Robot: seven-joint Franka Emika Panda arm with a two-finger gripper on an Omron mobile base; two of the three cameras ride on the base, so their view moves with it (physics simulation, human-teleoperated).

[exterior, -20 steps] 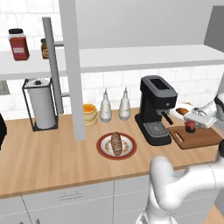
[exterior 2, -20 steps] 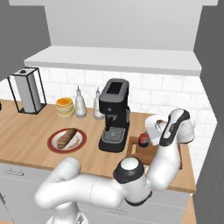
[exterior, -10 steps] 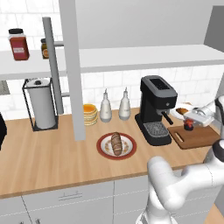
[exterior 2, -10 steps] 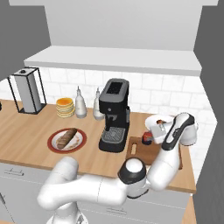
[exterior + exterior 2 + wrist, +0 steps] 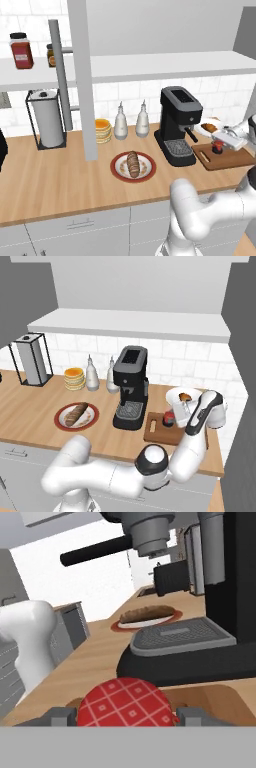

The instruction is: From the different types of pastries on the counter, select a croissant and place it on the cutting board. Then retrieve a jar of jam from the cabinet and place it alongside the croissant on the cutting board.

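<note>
Gripper [image 5: 218,144] is clamped on the jar of jam [image 5: 127,704], now held lower over the cutting board [image 5: 235,159].
Croissant [image 5: 209,127] is seen just behind, near the coffee machine [image 5: 176,125].

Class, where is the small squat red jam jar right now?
The small squat red jam jar stands on the dark-brown wooden cutting board, right of the black coffee machine in both base views, between the gripper fingers.
</note>
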